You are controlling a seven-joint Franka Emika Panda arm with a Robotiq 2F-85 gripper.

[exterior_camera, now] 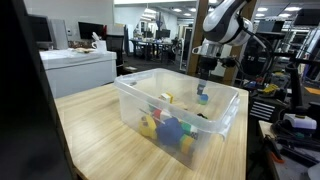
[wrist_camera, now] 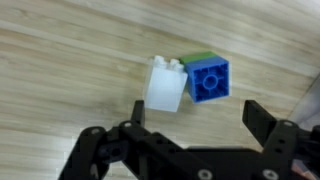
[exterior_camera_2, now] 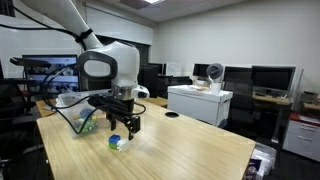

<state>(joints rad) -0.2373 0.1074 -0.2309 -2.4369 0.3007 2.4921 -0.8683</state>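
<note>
Hovering gripper [wrist_camera: 192, 118]: jaws wide apart, empty. On table [wrist_camera: 60, 50] below, white block [wrist_camera: 165, 85] touches blue block [wrist_camera: 210, 80] on its right; green piece [wrist_camera: 200, 56] on far side. Judgement: centre over one block, straddle free faces, descend straight, avoid nudging neighbour.

I'm working in an office-style lab: rows of desktop monitors [exterior_camera_2: 268, 78], ceiling light panels [exterior_camera: 150, 12], a long wooden worktable [exterior_camera_2: 185, 145].

The arm [exterior_camera_2: 100, 66] arches over and points straight down, fingers [wrist_camera: 258, 118] spread wide.
</note>
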